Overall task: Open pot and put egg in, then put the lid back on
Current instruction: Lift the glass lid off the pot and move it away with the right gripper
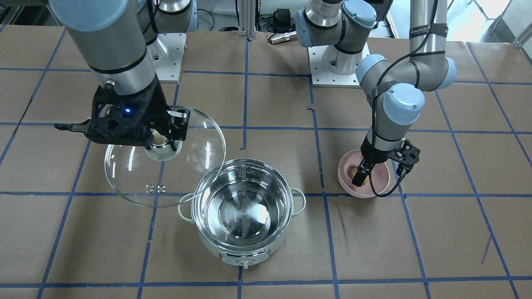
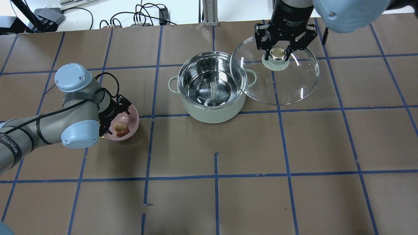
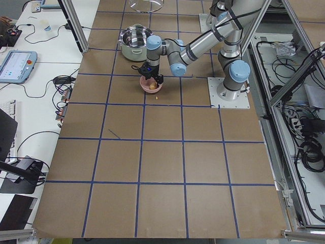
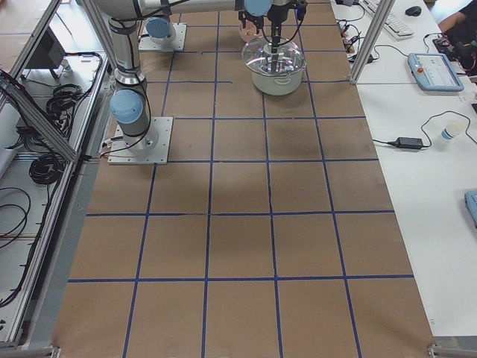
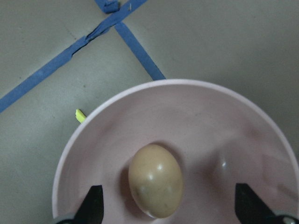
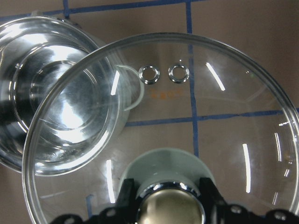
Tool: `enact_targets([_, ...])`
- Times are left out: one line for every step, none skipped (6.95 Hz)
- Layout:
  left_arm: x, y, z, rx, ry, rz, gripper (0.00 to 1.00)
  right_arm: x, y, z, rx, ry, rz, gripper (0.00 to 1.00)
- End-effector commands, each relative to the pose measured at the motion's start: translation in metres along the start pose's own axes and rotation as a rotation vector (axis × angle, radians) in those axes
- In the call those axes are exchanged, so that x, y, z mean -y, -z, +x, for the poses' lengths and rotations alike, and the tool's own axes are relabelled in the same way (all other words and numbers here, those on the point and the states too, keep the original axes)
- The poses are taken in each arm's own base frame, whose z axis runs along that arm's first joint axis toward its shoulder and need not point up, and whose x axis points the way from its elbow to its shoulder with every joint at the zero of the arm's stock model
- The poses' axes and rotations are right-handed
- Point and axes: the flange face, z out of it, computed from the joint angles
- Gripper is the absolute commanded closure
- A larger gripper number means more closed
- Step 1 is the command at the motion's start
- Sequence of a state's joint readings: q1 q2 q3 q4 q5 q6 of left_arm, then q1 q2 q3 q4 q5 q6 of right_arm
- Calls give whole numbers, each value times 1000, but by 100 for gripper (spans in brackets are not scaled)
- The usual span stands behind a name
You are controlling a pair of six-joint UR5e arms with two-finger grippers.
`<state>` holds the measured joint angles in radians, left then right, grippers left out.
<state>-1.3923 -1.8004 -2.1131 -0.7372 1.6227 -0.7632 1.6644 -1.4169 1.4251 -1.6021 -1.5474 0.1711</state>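
The pot [image 2: 212, 112] stands open mid-table, its steel inside bare [image 1: 286, 195]. My right gripper [image 2: 278, 53] is shut on the knob [image 6: 170, 210] of the glass lid [image 2: 294, 81]. It holds the lid off the table to the pot's right, and the lid's edge overlaps the pot's rim [image 6: 46, 93] in view. The lid also shows in the front view [image 1: 195, 145]. The egg [image 5: 155, 186] lies in a pink bowl [image 5: 210, 116] left of the pot. My left gripper [image 2: 119, 127] is down in the bowl, open, with a finger [image 5: 91, 205] on each side of the egg.
The pink bowl [image 2: 131, 129] sits about one grid square from the pot. A tiny yellow scrap [image 5: 81, 115] lies on the brown paper beside the bowl. The arm bases [image 1: 338, 62] stand behind the pot. Cables lie past the table's far edge [image 2: 143, 19].
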Motion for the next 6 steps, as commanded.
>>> enact_targets([0, -1, 0, 1, 0, -1, 2, -16, -5, 10, -5, 5, -19, 100])
enact_targets([-1, -2, 0, 5, -6, -2, 2, -17, -3, 10, -11, 8, -18, 100])
enact_targets([-1, -3, 0, 5, -8, -2, 2, -17, -1, 9, -17, 10, -14, 100])
enact_targets([-1, -3, 0, 4, -18, -1, 2, -17, 4, 9, -15, 11, -5, 100])
enact_targets([0, -3, 0, -1, -33, -1, 2, -18, 4, 8, -15, 11, -5, 100])
enact_targets([1, -9, 3, -7, -68, -1, 2, -19, 3, 8, -16, 11, -7, 100])
